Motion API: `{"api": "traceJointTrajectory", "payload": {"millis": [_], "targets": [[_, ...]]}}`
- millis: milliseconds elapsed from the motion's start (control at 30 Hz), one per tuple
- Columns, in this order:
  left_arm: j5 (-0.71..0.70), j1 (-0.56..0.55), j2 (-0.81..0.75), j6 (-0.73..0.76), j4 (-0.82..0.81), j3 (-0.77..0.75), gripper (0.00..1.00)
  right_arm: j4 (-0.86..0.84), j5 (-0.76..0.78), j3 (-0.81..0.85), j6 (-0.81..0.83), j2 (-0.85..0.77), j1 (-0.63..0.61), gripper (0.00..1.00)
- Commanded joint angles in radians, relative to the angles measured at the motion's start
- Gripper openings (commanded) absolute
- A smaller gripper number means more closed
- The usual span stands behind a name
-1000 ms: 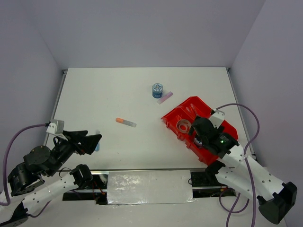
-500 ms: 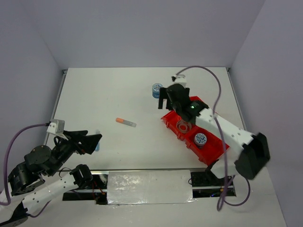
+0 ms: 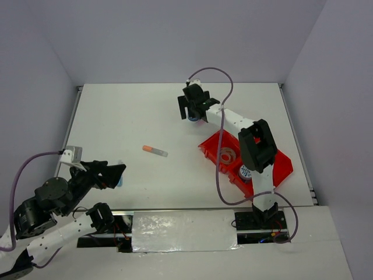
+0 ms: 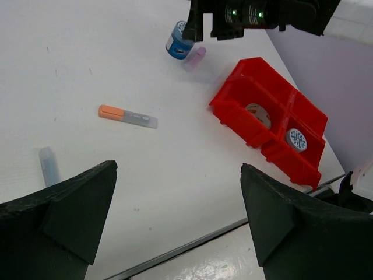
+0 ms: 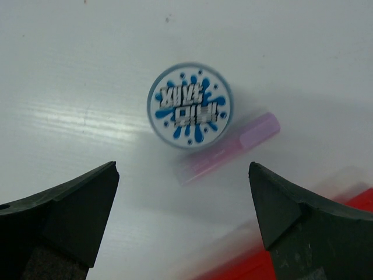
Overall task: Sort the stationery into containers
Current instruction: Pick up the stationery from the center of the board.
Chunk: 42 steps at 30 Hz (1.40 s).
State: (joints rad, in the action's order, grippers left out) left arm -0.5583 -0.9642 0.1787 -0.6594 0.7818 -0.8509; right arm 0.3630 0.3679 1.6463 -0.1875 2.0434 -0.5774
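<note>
White table [image 3: 116, 116], right jaws wide over blue-white roll [image 5: 189, 105], pink stick [image 5: 233, 146] just beside

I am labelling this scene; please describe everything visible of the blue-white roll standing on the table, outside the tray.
The roll is a short cylinder standing on end on the white table. Its white top is printed with blue splashes and lettering, and its side wall is blue. The pink stick lies against its base, apparently touching. The right gripper hangs open above it, not touching.
</note>
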Motion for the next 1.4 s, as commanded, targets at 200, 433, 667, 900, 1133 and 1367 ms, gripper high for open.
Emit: {"api": "traceJointTrajectory", "payload": {"millis": [200,433,667,900,1133,1367], "targets": [[0.023,-0.007,0.042,0.030,-0.050,-0.020,0.99,0.020,-0.199,0.289,0.088,0.187,0.094,1.00],[0.037,-0.005,0.074,0.041,-0.059,-0.020,0.99,0.037,-0.238,0.336,0.092,0.267,0.096,1.00],[0.043,-0.005,0.085,0.043,-0.061,-0.017,0.99,0.033,-0.198,0.297,0.062,0.268,0.097,0.54],[0.047,-0.005,0.087,0.046,-0.062,-0.019,0.99,-0.113,-0.237,0.163,0.065,0.094,0.096,0.12],[0.051,-0.005,0.074,0.041,-0.061,-0.019,0.99,-0.323,-0.268,-0.201,-0.027,-0.337,0.097,0.00],[0.052,-0.005,0.030,0.041,-0.062,-0.017,0.99,-0.014,0.095,-0.551,-0.232,-0.834,0.103,0.00]]}}
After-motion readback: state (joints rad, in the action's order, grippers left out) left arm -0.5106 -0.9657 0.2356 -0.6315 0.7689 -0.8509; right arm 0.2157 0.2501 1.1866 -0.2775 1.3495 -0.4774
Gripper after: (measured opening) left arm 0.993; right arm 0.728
